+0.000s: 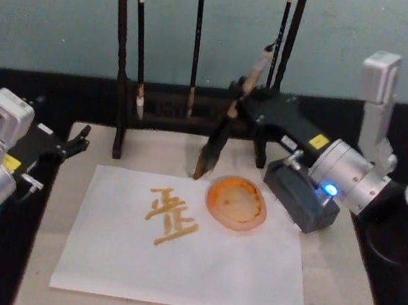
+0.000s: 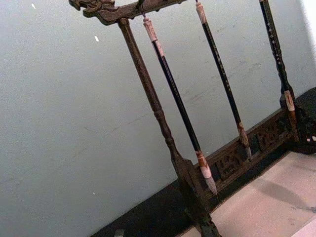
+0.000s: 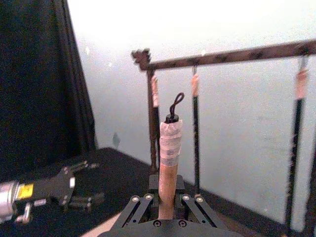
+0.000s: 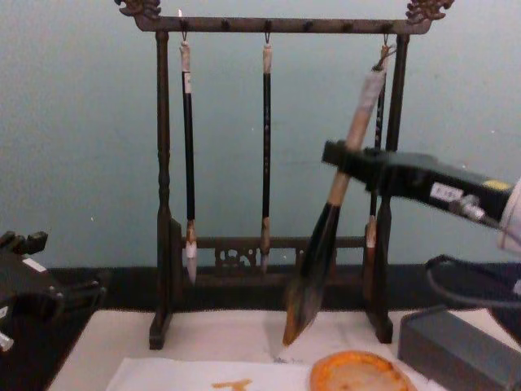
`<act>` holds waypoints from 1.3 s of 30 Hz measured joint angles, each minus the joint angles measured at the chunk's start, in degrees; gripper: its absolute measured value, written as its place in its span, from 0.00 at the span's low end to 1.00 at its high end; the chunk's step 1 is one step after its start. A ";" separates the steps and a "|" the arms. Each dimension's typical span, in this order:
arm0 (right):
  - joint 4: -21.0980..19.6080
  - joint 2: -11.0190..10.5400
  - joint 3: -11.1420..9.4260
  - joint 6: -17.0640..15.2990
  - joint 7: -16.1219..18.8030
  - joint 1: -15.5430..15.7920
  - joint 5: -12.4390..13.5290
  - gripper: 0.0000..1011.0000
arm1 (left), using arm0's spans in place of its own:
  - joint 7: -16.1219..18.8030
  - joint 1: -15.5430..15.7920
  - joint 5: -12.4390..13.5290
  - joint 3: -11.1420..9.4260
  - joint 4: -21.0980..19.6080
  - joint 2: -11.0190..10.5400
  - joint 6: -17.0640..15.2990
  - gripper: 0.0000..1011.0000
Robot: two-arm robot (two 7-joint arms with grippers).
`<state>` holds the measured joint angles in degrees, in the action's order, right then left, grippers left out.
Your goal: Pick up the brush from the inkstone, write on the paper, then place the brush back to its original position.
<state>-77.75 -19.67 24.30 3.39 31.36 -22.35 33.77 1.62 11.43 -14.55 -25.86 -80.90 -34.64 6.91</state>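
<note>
Two grippers are showing at the table, and only one is carrying anything. Reaching in from the right, the right gripper (image 1: 243, 91) (image 4: 346, 156) (image 3: 168, 213) is pinching the brush (image 1: 217, 135) (image 4: 321, 244) (image 3: 169, 148) on its pale tan handle, with the jaws pressing it from both sides. The brush is hanging clear of the inkstone (image 1: 237, 202) (image 4: 358, 373), an orange-stained round dish, and leaning so that its cord loop is pointing up toward the right end of the wooden rack (image 1: 123, 112) (image 4: 163, 204) (image 2: 148, 98). Its fat dark bristle head is pointing down and toward the robot's left. The orange-tinged tip is sitting at the far edge of the paper (image 1: 173, 269) (image 4: 163, 375), just left of the inkstone, though whether it is touching the surface cannot be told. The paper is lying flat on a cream mat (image 1: 336, 290), bearing orange strokes (image 1: 171, 216) near its middle and holding the inkstone near its far right corner. Three thin brushes (image 1: 140, 39) (image 4: 188, 163) (image 2: 177, 103) are dangling from the rack behind. Beside the inkstone, under the right arm, a grey box (image 1: 300, 195) (image 4: 456, 350) is resting on the mat. Off the mat's left edge, the left gripper (image 1: 82, 139) (image 3: 91, 182) is waiting over the black surface, its jaws standing apart and holding nothing.
</note>
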 joint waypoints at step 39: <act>1.31 -1.59 -11.64 -11.68 -6.40 6.99 27.79 0.17 | 0.00 0.00 0.00 0.00 0.00 0.00 0.00 1.00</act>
<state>-76.44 -21.26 12.67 -8.29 24.96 -15.37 61.57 1.62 11.43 -14.55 -25.86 -80.90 -34.65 6.91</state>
